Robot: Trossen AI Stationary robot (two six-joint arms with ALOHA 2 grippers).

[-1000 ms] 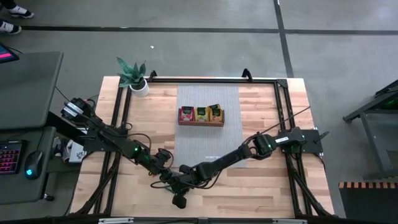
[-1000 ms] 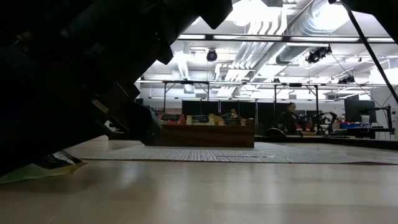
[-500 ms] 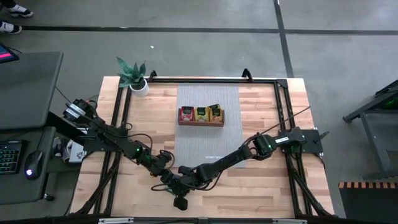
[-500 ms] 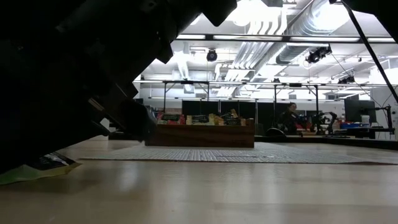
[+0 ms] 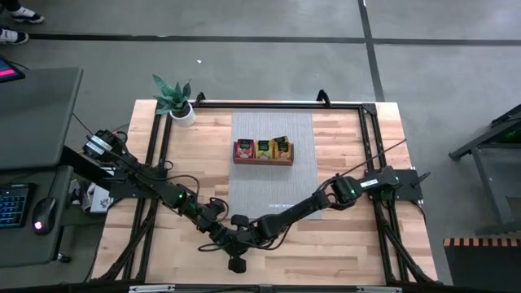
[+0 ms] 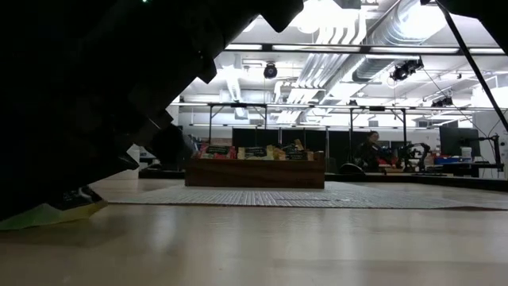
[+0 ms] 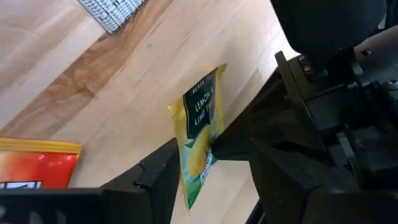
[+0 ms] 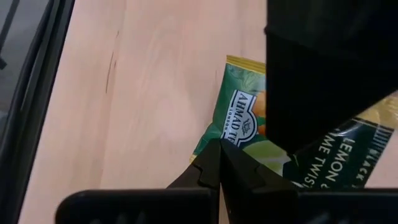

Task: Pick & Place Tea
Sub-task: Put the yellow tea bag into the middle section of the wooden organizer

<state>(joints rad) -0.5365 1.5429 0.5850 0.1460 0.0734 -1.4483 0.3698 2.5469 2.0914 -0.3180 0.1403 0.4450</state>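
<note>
Tea packet (image 7: pixel 198 134) stands between the left gripper's (image 7: pixel 208 171) half-open fingers near the table's front edge; the shut right gripper (image 8: pixel 219 163) holds it by its edge.

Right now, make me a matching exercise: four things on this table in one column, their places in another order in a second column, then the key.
Things:
1. yellow lemon packet
2. red packet
3. wooden tray
4. potted plant

Places:
A. on the grey mat
B. at a corner of the table, off the mat
C. between the fingers of the left gripper
D. flat on bare wood, near the left gripper

Pairs: 1-C, 2-D, 3-A, 4-B
</note>
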